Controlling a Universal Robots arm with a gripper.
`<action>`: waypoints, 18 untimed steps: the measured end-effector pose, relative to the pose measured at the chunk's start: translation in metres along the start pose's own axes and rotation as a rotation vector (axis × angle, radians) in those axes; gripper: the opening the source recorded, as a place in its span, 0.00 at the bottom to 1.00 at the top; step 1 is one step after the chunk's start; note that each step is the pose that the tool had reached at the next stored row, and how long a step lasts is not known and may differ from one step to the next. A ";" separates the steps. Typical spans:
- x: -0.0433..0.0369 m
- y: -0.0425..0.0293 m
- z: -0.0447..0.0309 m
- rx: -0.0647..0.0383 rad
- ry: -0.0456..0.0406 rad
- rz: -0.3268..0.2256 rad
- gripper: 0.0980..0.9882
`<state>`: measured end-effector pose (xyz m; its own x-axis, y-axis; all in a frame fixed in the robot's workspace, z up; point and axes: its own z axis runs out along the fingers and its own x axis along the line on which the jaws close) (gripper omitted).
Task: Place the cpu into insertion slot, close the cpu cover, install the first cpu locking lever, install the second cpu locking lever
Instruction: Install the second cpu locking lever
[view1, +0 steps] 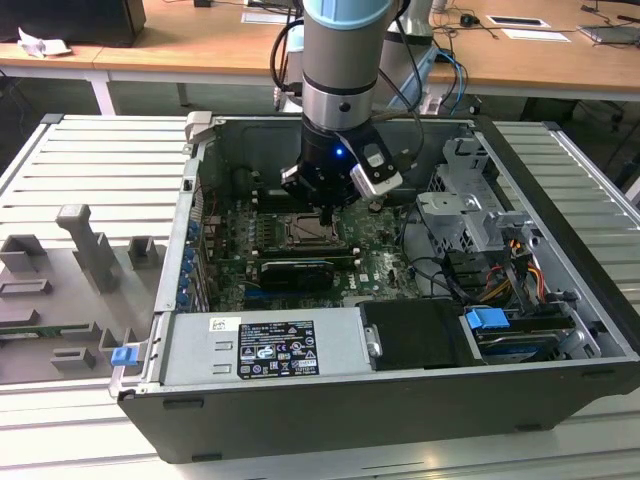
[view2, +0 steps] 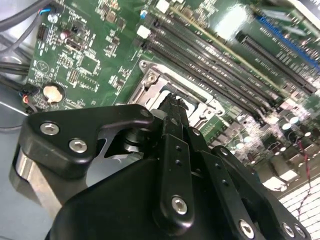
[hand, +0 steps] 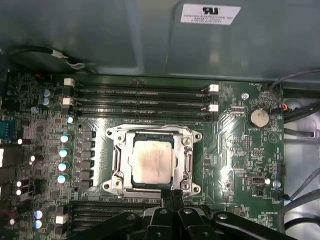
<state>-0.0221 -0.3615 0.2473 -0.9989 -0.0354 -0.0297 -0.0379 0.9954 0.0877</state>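
The cpu (hand: 151, 163) lay seated in the insertion slot (hand: 123, 136) with the cpu cover (hand: 187, 158) down around it. The end effector (hand: 171, 194), fingers together and empty, hung at the cover's edge, the chip just beyond its tips.

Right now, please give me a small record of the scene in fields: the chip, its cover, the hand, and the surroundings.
cpu: seated in the insertion slot, silver top showing
cpu cover: lying closed around the chip
hand: fingers together, tips at the socket's edge
holding: nothing seen
board: green circuit board inside an open computer case
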 end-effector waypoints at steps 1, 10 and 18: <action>0.0001 -0.0022 -0.0001 0.000 -0.0001 0.000 0.01; 0.0009 -0.0098 0.0009 -0.001 -0.0001 0.000 0.01; 0.0236 -0.0107 0.0086 -0.007 0.0003 -0.007 0.01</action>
<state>-0.0450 -0.3722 0.2370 -0.9986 -0.0425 -0.0301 -0.0451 0.9945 0.0943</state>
